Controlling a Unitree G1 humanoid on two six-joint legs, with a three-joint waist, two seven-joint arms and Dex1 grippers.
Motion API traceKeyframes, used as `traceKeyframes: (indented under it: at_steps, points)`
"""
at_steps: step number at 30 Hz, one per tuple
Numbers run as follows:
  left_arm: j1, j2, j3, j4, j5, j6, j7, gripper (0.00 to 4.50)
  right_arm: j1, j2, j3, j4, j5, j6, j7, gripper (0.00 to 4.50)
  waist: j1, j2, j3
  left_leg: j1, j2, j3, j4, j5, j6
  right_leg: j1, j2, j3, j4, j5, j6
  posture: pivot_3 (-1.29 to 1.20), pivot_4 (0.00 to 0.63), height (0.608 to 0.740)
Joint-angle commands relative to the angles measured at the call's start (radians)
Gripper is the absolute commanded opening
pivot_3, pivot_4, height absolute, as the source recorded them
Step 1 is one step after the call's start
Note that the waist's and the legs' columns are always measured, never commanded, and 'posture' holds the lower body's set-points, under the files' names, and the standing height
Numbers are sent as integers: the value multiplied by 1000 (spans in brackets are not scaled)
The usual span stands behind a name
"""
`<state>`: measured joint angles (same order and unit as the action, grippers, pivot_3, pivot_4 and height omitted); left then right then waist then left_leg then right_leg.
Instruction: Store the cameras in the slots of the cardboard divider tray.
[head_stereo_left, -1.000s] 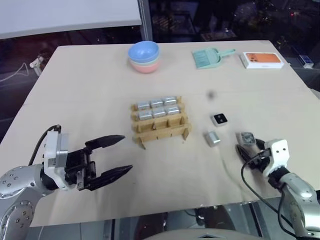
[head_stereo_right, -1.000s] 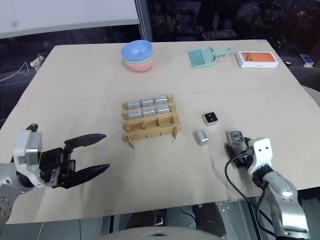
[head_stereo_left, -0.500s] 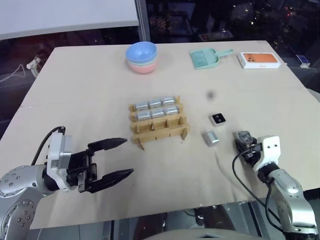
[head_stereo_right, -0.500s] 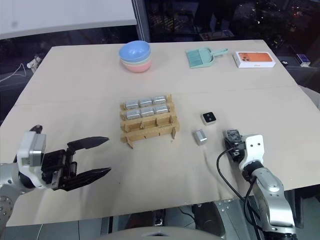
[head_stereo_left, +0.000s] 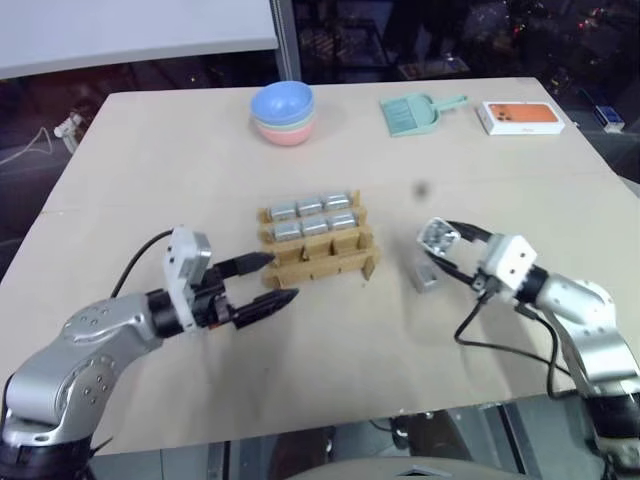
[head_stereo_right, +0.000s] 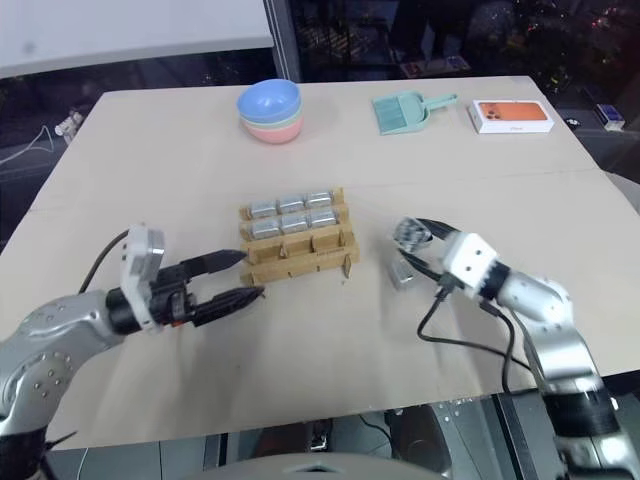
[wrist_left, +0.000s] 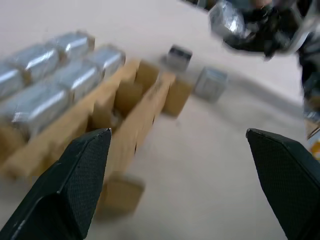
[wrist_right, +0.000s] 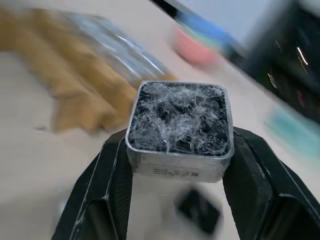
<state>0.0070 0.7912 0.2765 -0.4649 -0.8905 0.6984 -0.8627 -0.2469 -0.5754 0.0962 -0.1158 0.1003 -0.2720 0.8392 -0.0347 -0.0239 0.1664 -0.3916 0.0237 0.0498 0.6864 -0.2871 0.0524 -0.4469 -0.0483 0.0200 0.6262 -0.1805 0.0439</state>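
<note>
The cardboard divider tray (head_stereo_left: 317, 247) sits mid-table, and silver-grey cameras (head_stereo_left: 313, 207) fill its two far rows while the near row stands empty. Right of the tray, my right gripper (head_stereo_left: 441, 246) is shut on a camera (wrist_right: 178, 125) with a black top face, held above the table. Below it a silver camera (head_stereo_left: 424, 276) lies loose, and a black-faced camera (wrist_left: 178, 54) lies just beyond. My left gripper (head_stereo_left: 279, 277) is open, its fingertips (wrist_left: 82, 165) at the tray's near-left corner with nothing between them.
Stacked blue, green and pink bowls (head_stereo_left: 286, 112) stand at the back of the table. A mint-green dustpan (head_stereo_left: 415, 113) and a flat white-and-orange box (head_stereo_left: 522, 117) lie at the back right. The table's near edge (head_stereo_left: 300, 425) runs just behind both arms.
My right gripper has closed on the camera at the right and raised it off the table, leftward toward the tray. My left gripper moved forward to the tray's near-left corner, still open.
</note>
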Motion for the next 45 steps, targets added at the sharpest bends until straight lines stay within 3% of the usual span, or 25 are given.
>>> traceKeyframes:
  at_steps: [1, 5, 12, 21, 31, 32, 34, 36, 40, 45]
  points:
    - [-79, -26, -17, -27, -98, 69, 45, 4500, -132, -6, 93, 118, -87, -226, 78, 1969, 0, 0, 0, 0, 0, 0, 0, 0, 0, 0, 0, 0, 0, 1, 1, 0, 150, 740]
    - [-153, -54, -14, -7, -188, 125, 66, 4500, -294, 31, 189, 299, -203, -449, 71, 1969, 0, -1, 1, -1, -1, -1, 0, 1, -2, 0, 0, 0, 0, 1, 1, 0, 150, 740]
    - [-182, -43, -47, 6, -196, 188, 85, 4500, -471, 110, 266, 473, -338, -682, -27, 1969, -1, -2, 2, -1, -1, -2, 0, 5, -8, 0, 0, -1, 0, 2, 1, 0, 150, 740]
    - [-185, -51, -58, 24, -155, 179, 59, 4500, -496, 150, 284, 413, -378, -741, -118, 1969, 1, -2, 2, -2, 0, -2, 0, 5, -9, 0, -2, -1, 0, 1, 0, 0, 150, 740]
    - [-210, -53, -71, 38, -172, 206, 49, 4500, -470, 159, 328, 378, -382, -697, -124, 1969, 1, -2, 2, -1, -1, -3, 0, 6, -10, 0, -2, -1, 1, 1, 0, 0, 150, 740]
    - [-212, -55, -72, 38, -173, 206, 49, 4083, -467, 161, 331, 374, -378, -692, -124, 1969, 1, -2, 2, -1, -1, -3, 0, 6, -10, 0, -2, -1, 1, 1, 0, 0, 150, 740]
    - [-215, -56, -75, 38, -167, 200, 43, 3701, -462, 164, 336, 369, -372, -683, -122, 1969, 1, -2, 2, -1, -1, -3, 0, 6, -10, 0, -2, -1, 1, 1, 0, 0, 150, 740]
    - [-214, -56, -74, 40, -165, 199, 39, 2900, -456, 163, 338, 368, -369, -678, -120, 1969, 0, -2, 2, -1, -1, -3, 0, 6, -10, 0, -2, -2, 1, 1, 0, 0, 150, 740]
    - [-212, -57, -77, 42, -160, 196, 33, 784, -452, 158, 342, 362, -364, -671, -119, 1969, 0, -2, 2, -1, -1, -3, 0, 6, -10, 0, -2, -1, 1, 1, 0, 0, 150, 740]
    - [-219, -64, -87, 47, -142, 187, 23, 701, -444, 151, 354, 356, -335, -651, -107, 1969, 0, -2, 2, -1, -1, -3, 0, 6, -10, 0, -2, -1, 1, 1, -1, 0, 150, 740]
